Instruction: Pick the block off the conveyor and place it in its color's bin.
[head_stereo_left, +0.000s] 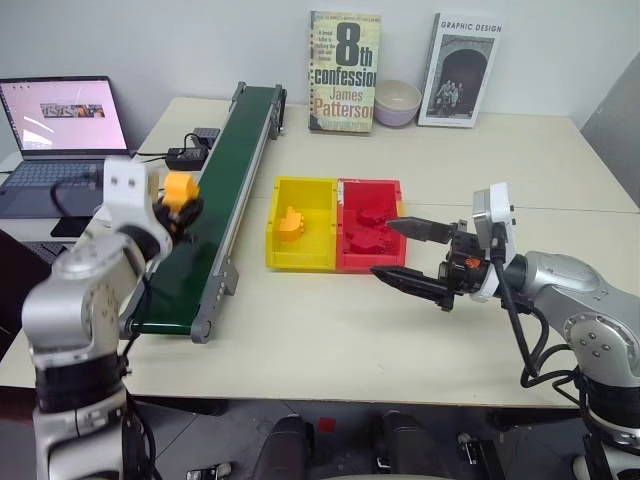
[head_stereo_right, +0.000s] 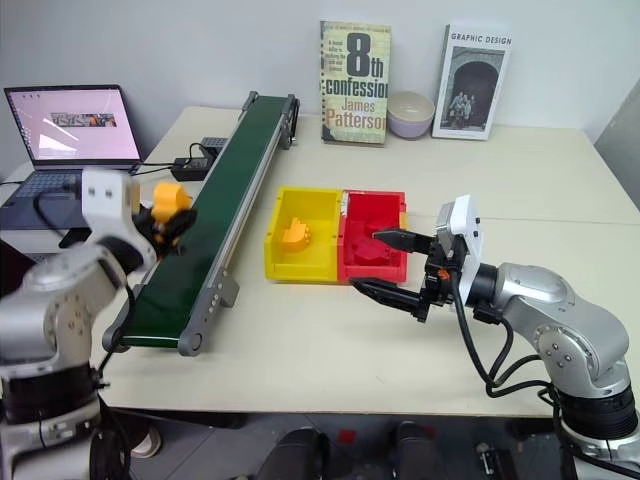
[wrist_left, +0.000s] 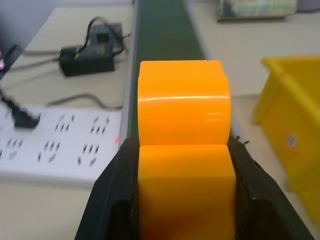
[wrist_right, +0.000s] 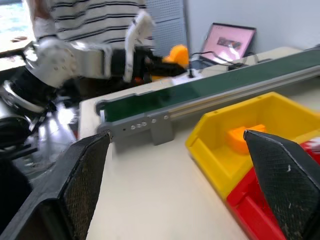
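Left hand (head_stereo_left: 183, 205) clamped on block (head_stereo_left: 179, 187), held over conveyor (head_stereo_left: 215, 190) by bench's left edge, bin (head_stereo_left: 300, 225) off toward bench middle, open right hand (head_stereo_left: 405, 253) idle beside red tray (head_stereo_left: 371, 226).

Both arms have silver-grey rounded metal shells with black joints and looped black cables; white camera blocks sit on the wrists. Left end effector (head_stereo_left: 184, 212), right end effector (head_stereo_left: 411, 253): black tapered textured fingers.

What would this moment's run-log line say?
left claw: shut on block, above conveyor | right claw: open, empty | yellow bin: awaiting block
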